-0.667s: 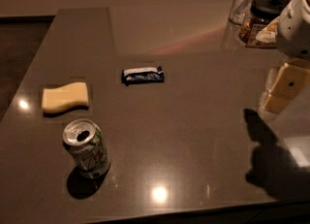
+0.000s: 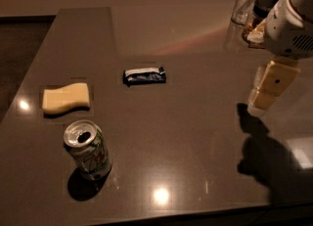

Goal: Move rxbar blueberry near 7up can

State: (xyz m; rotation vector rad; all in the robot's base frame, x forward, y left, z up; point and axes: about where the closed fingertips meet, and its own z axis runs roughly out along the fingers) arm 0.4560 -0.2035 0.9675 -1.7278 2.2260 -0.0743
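The rxbar blueberry point(image 2: 144, 76) is a dark blue wrapper with a white strip, lying flat near the middle of the dark table point(image 2: 195, 137). The 7up can point(image 2: 89, 149) stands upright at the front left, white and green with an opened silver top. The bar lies well behind and to the right of the can, apart from it. My gripper point(image 2: 260, 103) hangs above the table at the right edge, cream-coloured and pointing down, far to the right of the bar and holding nothing I can see.
A pale yellow sponge-like block point(image 2: 66, 98) lies at the left, behind the can and left of the bar. Glass jars point(image 2: 249, 2) stand at the back right behind my arm point(image 2: 291, 24). The table's front edge runs just below the can.
My arm and gripper have shifted slightly to the left. The bar, can and sponge have not moved.
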